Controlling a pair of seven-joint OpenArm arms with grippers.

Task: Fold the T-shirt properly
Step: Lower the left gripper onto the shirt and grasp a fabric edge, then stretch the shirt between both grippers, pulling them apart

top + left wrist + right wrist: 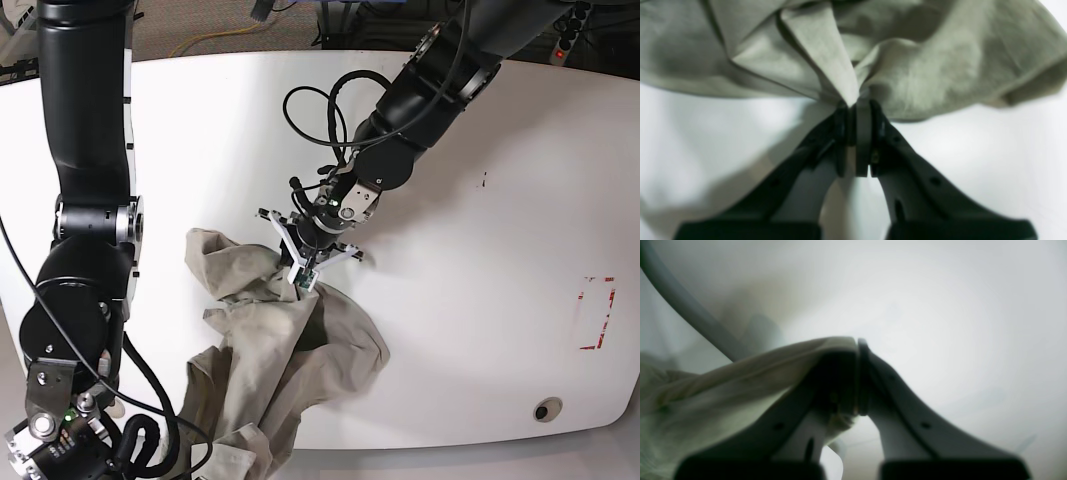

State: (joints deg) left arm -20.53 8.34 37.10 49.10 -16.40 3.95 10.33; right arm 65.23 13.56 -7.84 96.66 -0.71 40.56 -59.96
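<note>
Crumpled beige-khaki T-shirt (pixel 275 350) heaped on the white bench (pixel 480 260), spread from the middle toward the near edge, partly lifted off the surface. Left gripper (pixel 306 280) reaching down over the middle of the bench, jaws clenched on a gathered peak of the fabric, folds fanning out from the pinch. Same grip seen close in the left wrist view: left gripper (pixel 855 106) with black jaws pressed together, a pointed pleat of T-shirt (pixel 933 66) caught between them, cloth billowing to both sides above the pale bench (pixel 706 140). Right gripper (pixel 858 343) also clenched, a hem edge of the T-shirt (pixel 723 386) pinched at the tips and draping away to one side in the right wrist view; a grey strip along the bench's edge crossing the blurred background. Right arm (pixel 85 200) standing upright along the bench side in the base view, its gripper out of sight there. Black cable loop (pixel 320 110) hanging beside the left arm. Red rectangle mark (pixel 597 312) well apart from the shirt, near the right edge of the bench in the base view.
</note>
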